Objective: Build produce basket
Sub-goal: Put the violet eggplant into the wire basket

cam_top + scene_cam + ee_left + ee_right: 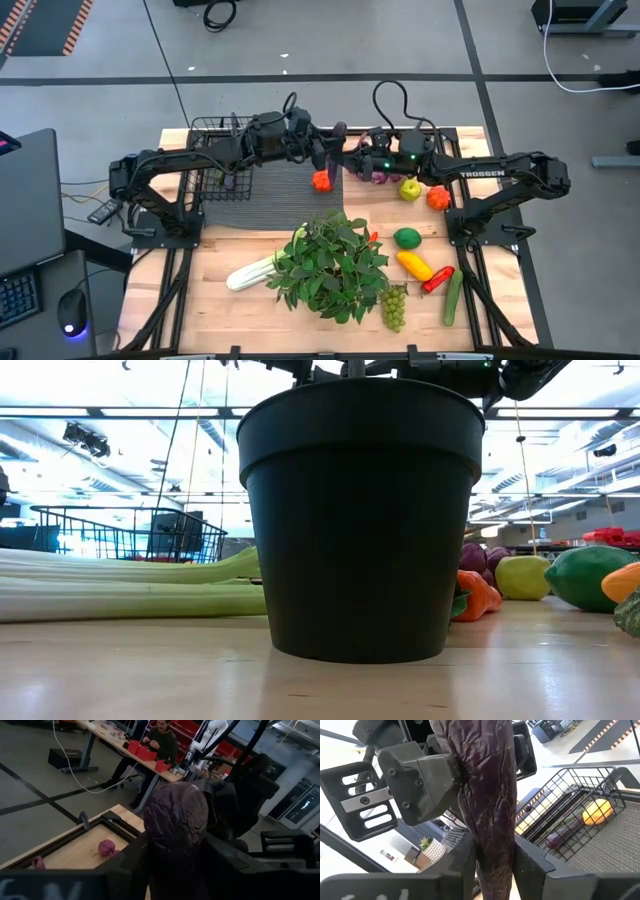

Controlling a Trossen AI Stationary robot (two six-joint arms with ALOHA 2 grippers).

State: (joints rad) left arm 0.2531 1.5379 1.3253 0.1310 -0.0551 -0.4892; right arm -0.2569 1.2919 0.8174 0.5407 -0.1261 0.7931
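A large black plant pot point(360, 510) fills the middle of the low view, standing on the wooden counter point(320, 685). Pale celery point(120, 585) lies beside it on one side, and an orange pepper point(478, 596), a yellow-green fruit point(524, 577) and a lime point(590, 577) on the other.

From above, both arms meet over the far middle of the counter. A long dark purple vegetable point(490, 795) sits between the left gripper point(335, 152) and the right gripper point(362, 155). In the right wrist view, that arm's own fingers point(532, 857) press on the vegetable's lower end, while the left gripper's fingers point(420, 775) close on its upper part from the opposite side. Both grippers are narrowed onto it.

The left wrist view shows the vegetable's rounded end point(176, 820) right against that arm's fingers point(235, 862), plus purple bulbs point(106, 847) on the counter below and a seated person point(161, 742) at a distant desk.

The black wire basket point(218, 135) stands at the far left corner of the counter, beside a ribbed mat point(275, 182). The right wrist view shows inside the basket point(580, 805): a lemon point(596, 811) and a dark purple item point(560, 835).

The high view alone shows the leafy plant point(330, 265), grapes point(395, 305), cucumber point(453, 297) and a red pepper point(437, 279) on the near side.
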